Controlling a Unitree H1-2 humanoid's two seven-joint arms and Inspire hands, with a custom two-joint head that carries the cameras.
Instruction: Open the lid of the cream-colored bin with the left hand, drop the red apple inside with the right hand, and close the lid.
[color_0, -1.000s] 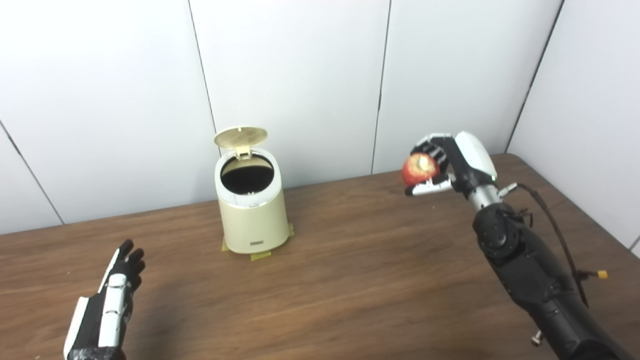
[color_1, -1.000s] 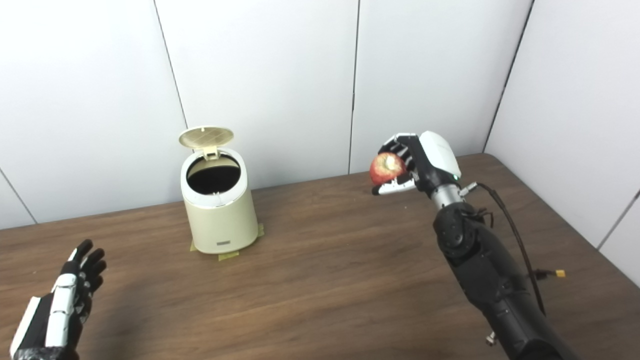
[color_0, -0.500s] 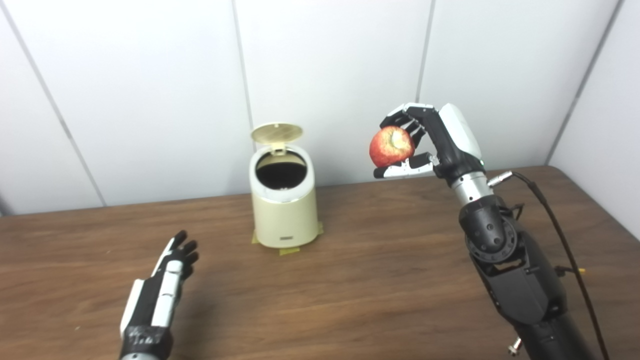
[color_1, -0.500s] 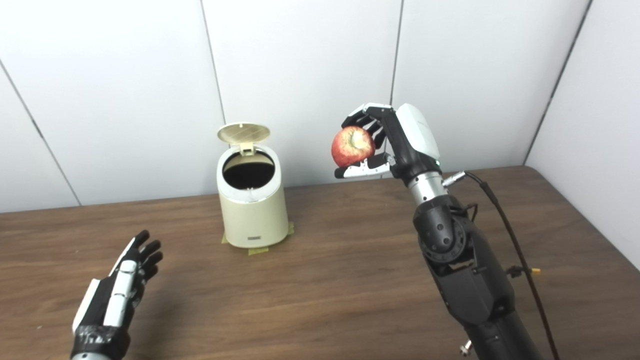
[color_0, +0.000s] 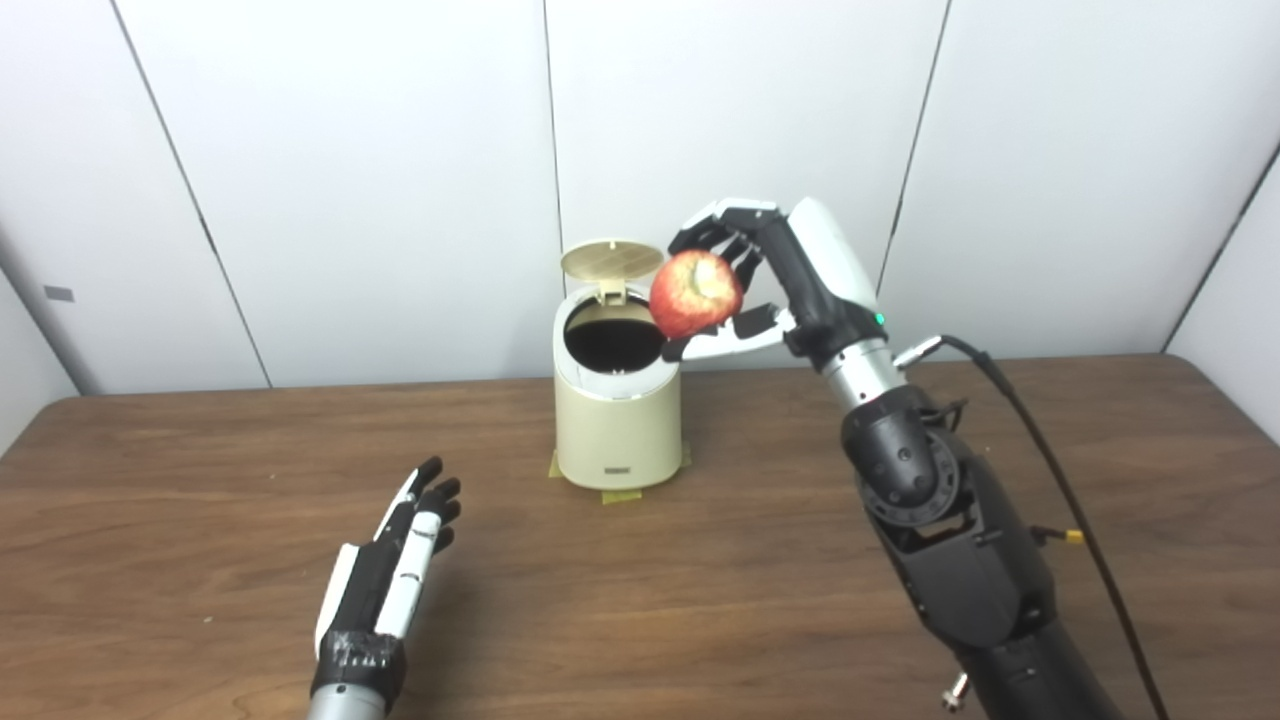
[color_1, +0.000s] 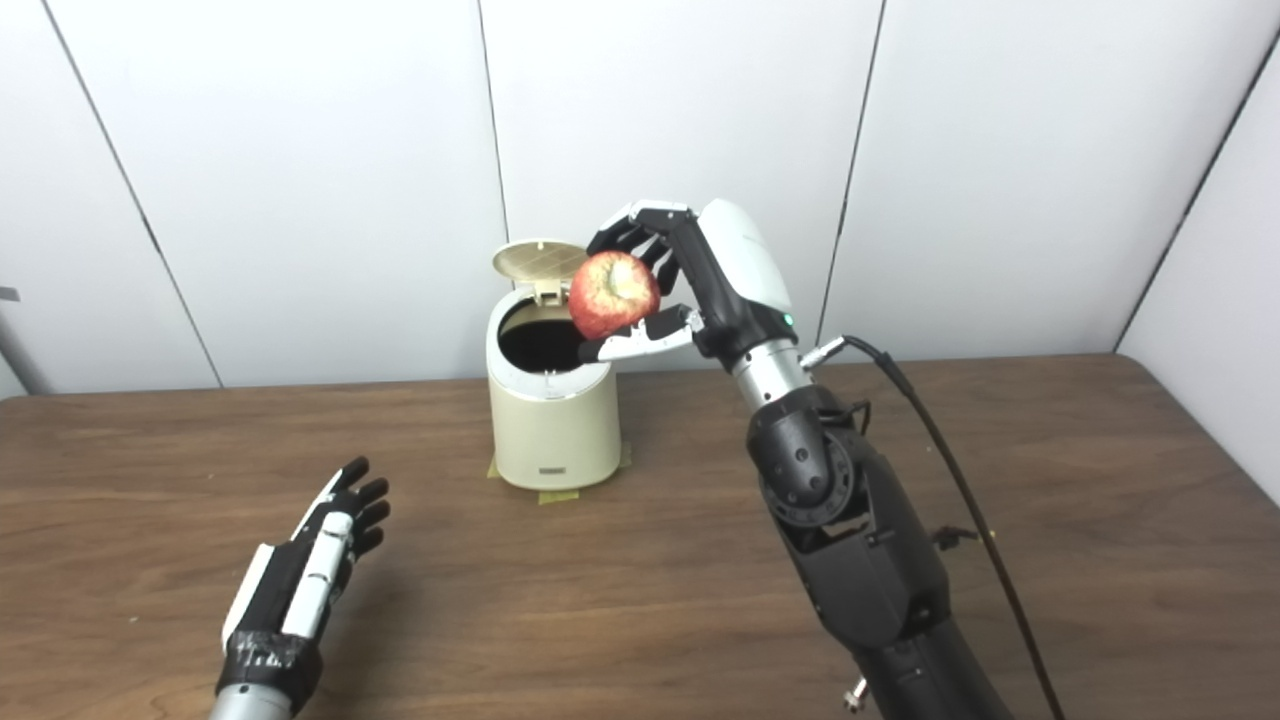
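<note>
We see the bin (color_0: 618, 420) at the back of the table (color_0: 700, 600), its lid (color_0: 612, 258) raised behind the opening. Our right hand (color_0: 770, 280) holds the apple (color_0: 696, 294) above the bin's right rim. Our left hand (color_0: 395, 570) lies before the bin, to its left.

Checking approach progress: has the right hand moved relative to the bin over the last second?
Yes. The right hand carried the apple leftward toward the bin, now by its open rim.

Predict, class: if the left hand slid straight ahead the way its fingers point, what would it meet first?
Probably the back wall; the left hand points past the bin's left side, only bare table between, though depth is uncertain.
</note>
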